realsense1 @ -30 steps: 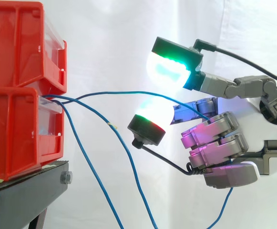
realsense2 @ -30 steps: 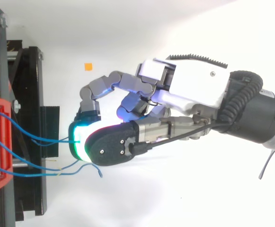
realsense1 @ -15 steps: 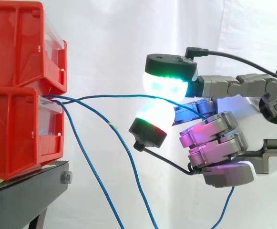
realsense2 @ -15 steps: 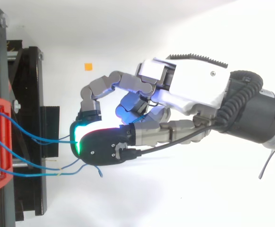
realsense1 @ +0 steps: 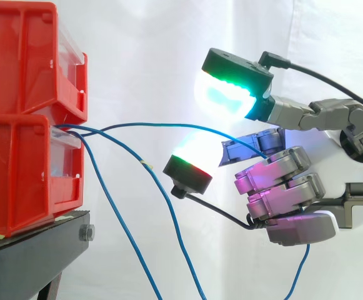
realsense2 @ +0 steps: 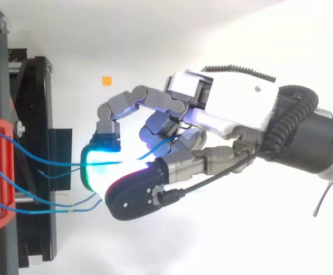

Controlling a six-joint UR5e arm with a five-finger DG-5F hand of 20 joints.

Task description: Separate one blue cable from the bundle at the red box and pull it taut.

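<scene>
Here, grey robot hand (realsense1: 275,181) beside stacked red plastic bins (realsense1: 19,169), two glowing pads parted, remaining fingers curled round one thin blue cable (realsense1: 169,124), gently arched.

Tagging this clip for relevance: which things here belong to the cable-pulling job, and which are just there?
Part of the job: robot hand; blue cable leading to it; other blue cables; lower red bin they come from.
Just there: upper red bin; black stand; orange marker; white curtain.
</scene>
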